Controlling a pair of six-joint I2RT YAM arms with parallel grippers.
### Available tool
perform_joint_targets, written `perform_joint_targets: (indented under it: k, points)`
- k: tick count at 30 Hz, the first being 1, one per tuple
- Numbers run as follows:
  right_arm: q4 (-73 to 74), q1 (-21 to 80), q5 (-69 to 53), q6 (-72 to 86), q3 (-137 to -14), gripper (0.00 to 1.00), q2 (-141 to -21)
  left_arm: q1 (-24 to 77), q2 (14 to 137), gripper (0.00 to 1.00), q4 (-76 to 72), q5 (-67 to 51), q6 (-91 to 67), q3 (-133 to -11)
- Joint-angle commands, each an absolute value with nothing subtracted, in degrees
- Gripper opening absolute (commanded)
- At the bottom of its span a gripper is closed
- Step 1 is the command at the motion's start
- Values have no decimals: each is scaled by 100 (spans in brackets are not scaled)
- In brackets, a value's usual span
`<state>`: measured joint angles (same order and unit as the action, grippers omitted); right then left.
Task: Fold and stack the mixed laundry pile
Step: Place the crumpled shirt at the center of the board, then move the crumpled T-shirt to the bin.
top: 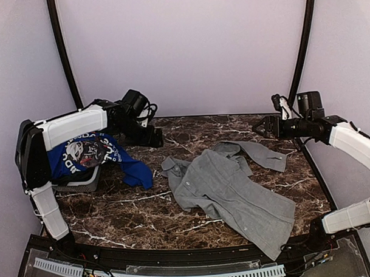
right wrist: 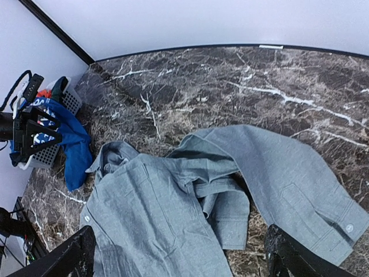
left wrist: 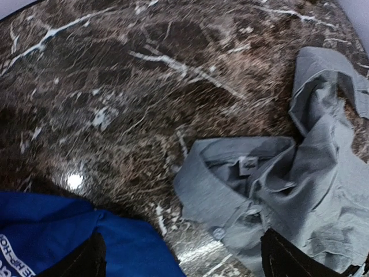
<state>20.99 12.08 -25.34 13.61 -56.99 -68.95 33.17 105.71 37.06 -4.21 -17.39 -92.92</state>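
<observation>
The left gripper [left wrist: 184,257] and right gripper [right wrist: 181,254] are spread wide and empty, so it seems best to smooth the shirt [top: 232,191] flat first.

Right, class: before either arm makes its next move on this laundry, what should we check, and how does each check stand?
1. Left gripper open, empty: ok.
2. Right gripper open, empty: ok.
3. Grey button-up cloth shirt lying flat: not ok, sleeve bunched by the collar.
4. Royal-blue printed T-shirt apart from the shirt: ok.
5. T-shirt folded: not ok, draped over small grey basket.
6. More garments beneath it: cannot tell.
</observation>
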Motion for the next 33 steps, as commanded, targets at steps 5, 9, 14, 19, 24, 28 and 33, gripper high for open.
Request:
perform_joint_targets:
  k: [5,9,14,19,24,28,33]
  points:
    - [1905,1440,-2608,1431,-5219,98,-6968,3420,10410,94,4089,1235,-2385,-8043]
    - [1961,1459,-2542,1475,-5182,98,-6944,3425,10753,93,4024,1370,-2616,-7924]
    - [1969,1506,-2545,1538,-5142,97,-6899,3419,11227,83,3813,1249,-2780,-7777]
    - [1939,1514,-2557,1558,-5133,98,-6959,3269,11418,46,3597,1042,-2843,-7639]
    - [1915,1525,-2572,1530,-5150,97,-7036,3047,10573,1,3453,1031,-3016,-7549]
    - [1894,1565,-2645,1510,-5159,97,-7200,2794,9277,0,3398,1146,-2971,-7746]
    - [1942,1782,-2608,1479,-5234,96,-7347,1698,8078,0,4005,1511,-3093,-8102]
